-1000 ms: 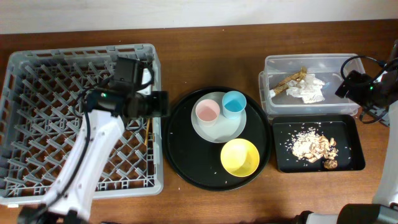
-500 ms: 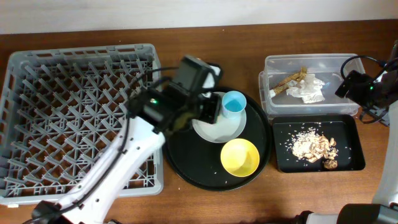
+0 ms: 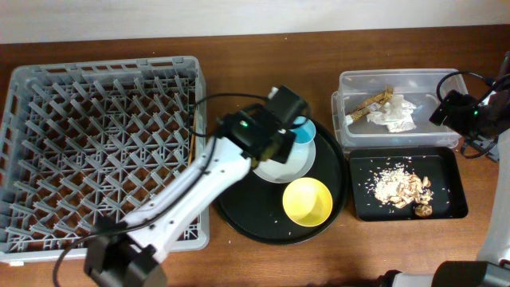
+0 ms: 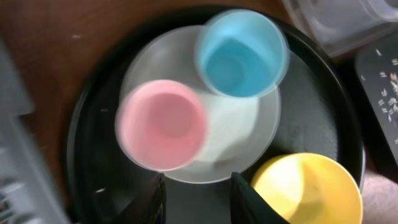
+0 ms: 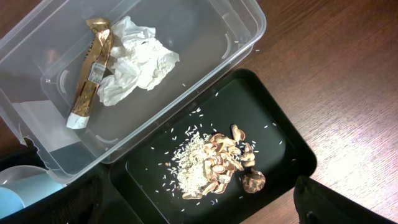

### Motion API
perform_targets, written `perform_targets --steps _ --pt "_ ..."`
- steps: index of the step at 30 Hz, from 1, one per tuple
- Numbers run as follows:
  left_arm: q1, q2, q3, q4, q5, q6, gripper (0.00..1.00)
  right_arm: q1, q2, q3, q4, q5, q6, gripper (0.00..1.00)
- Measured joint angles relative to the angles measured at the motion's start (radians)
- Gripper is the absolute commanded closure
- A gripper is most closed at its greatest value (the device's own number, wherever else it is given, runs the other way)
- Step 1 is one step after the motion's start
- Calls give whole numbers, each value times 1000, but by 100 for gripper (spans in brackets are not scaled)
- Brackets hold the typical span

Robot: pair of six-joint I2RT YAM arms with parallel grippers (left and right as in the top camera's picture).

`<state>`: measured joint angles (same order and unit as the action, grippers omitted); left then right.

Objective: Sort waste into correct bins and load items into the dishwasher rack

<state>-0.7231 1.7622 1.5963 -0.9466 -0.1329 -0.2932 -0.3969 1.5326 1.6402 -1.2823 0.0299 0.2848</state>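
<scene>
The left claw (image 4: 198, 183) has been swung off the rack (image 3: 96, 151) and is now held partly closed and empty over the round tray (image 4: 87, 168). Just beyond it, the pink cup (image 4: 163, 123) is seen on the plate (image 4: 239, 134), with the blue cup (image 4: 242, 53) behind. A cup pickup is judged next. Farther off, waste is seen sorted in the tub (image 3: 398, 80) and black tray (image 3: 446, 163), and the right claw (image 3: 448, 108) is held spread there.
</scene>
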Motion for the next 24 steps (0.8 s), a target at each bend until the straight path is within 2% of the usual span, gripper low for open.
perform_targets --steps 5,8,9,10,11,14,16,18,19,21,24 --pt "209 -216 21 -162 29 -20 62 0 0 0 19 -16 2 1" --pt "351 -344 34 -261 41 -24 51 0 0 0 37 -122 3 1" --pt "392 -370 35 -286 45 -24 43 0 0 0 29 -163 3 5" --pt "430 -389 36 -306 44 -22 39 0 0 0 15 -221 1 17" --pt "472 -403 37 -330 48 -29 35 0 0 0 0 -301 -18 20" --pt "561 -408 36 -381 49 -26 34 48 0 0 -66 -465 -116 27" --pt "592 -407 34 -373 51 -26 31 169 0 0 -109 -511 -176 28" --pt "605 -407 24 -360 50 -25 35 318 0 0 -117 -510 -207 26" --pt "607 -406 14 -354 49 -26 37 415 0 0 -115 -505 -219 21" --pt "607 -402 -4 -354 42 -25 37 592 0 0 -78 -472 -238 1" --pt "607 -399 -26 -350 5 -25 37 819 13 0 21 -426 -248 1"
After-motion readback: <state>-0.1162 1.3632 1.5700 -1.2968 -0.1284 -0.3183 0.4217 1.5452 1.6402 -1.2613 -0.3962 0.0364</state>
